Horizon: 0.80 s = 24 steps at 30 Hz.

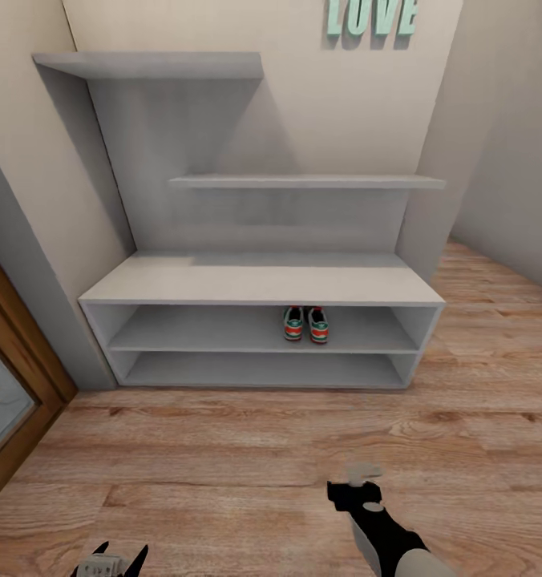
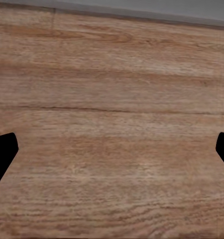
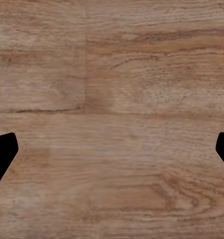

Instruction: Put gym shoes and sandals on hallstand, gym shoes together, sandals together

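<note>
Against the far wall, in the head view: the hallstand (image 1: 263, 280), light grey, with a long bench top, two low shelf levels beneath and two stepped wall shelves above. On the upper of the two low shelves, right of centre: the two gym shoes (image 1: 305, 324), side by side and touching or nearly so, heels toward the camera, red and green showing. Well off the corridor floor (image 1: 247, 449), both of them. High on the wall: teal letters reading LOVE (image 1: 373, 16). At far left, a brown wooden door frame (image 1: 18, 361).

Near the bottom edge of the head view: the left gripper (image 1: 119, 554), its dark fingertips and part of its grey body in frame, spread apart. Right of it, the right gripper (image 1: 357, 483), seen from behind on its black and white arm; finger spacing hard to read from this angle.

From the left wrist view: wood-grain planks close below, a grey strip of the hallstand's base (image 2: 142, 11) along one edge, and the left gripper's (image 2: 112, 149) two black tips at opposite sides of the frame, wide apart with nothing between.

From the right wrist view: bare planks, no grey strip, and the right gripper (image 3: 112, 149) equally wide, empty, which settles what the head view leaves unclear.
</note>
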### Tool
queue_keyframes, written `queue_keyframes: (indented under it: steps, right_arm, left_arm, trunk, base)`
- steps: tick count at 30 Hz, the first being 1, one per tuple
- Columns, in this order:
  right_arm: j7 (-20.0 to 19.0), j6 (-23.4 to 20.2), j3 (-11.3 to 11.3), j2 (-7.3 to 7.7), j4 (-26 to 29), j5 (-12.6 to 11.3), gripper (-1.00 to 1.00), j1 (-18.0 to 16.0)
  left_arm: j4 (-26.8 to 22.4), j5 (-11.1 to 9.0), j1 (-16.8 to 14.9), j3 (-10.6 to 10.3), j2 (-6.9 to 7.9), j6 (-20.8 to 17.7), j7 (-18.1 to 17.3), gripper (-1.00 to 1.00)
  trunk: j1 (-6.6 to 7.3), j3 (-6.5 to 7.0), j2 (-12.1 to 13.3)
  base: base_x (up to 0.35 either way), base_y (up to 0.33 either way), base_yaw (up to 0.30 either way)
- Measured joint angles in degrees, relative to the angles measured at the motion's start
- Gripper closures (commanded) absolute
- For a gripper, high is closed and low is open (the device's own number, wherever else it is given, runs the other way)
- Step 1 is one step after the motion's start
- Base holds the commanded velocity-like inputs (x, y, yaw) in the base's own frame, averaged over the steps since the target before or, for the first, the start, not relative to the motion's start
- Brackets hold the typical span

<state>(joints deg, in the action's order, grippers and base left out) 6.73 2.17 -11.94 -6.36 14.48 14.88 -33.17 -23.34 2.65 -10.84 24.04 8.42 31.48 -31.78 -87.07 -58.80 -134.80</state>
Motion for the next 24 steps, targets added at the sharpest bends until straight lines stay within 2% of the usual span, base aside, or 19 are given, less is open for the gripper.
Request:
queue_keyframes:
  steps: [3,4,7,8,9,15,24]
  right_arm:
    - [-0.08,4.51,0.04,1.6,-4.48,0.12,-1.0,0.01]
    - [-0.2,9.74,-0.08,3.6,-8.62,0.82,-1.0,0.05]
    - [-0.25,13.63,0.05,4.97,-10.43,2.18,-1.0,0.19]
    - [-0.21,17.81,-0.12,6.25,-11.44,4.17,-1.0,1.05]
    - [-0.21,18.83,-0.01,6.62,-11.61,4.66,-1.0,1.4]
    - [-0.24,23.5,-0.03,7.85,-12.08,6.12,-1.0,3.5]
    - [-0.05,25.15,-0.03,8.1,-12.19,6.39,-1.0,4.29]
  left_arm:
    - [0.03,-0.05,0.0,0.0,-0.06,0.13,2.62,-1.0]
    - [0.05,-0.16,0.01,0.01,-0.14,0.25,5.39,-1.0]
    - [0.14,-0.2,0.0,0.0,-0.18,0.32,6.77,-1.0]
    - [0.94,-0.36,0.01,-0.01,-0.21,0.42,7.57,-1.0]
    - [1.26,-0.41,0.0,0.01,-0.21,0.46,7.71,-1.0]
    - [2.73,-0.53,0.0,0.07,-0.32,0.5,8.07,-1.0]
    - [3.2,-0.57,-0.01,0.08,-0.52,0.48,8.17,-1.0]
  trunk:
    - [0.0,0.0,0.0]
    - [0.0,0.0,0.0]
    - [0.0,0.0,0.0]
    - [0.0,0.0,0.0]
    - [0.0,0.0,0.0]
    - [0.0,0.0,0.0]
    - [0.0,0.0,0.0]
  base:
    - [-0.001,0.0,0.0]
    - [0.0,0.0,0.0]
    - [0.0,0.0,0.0]
    - [0.0,0.0,0.0]
    - [0.0,0.0,0.0]
    - [0.0,0.0,0.0]
    - [0.0,0.0,0.0]
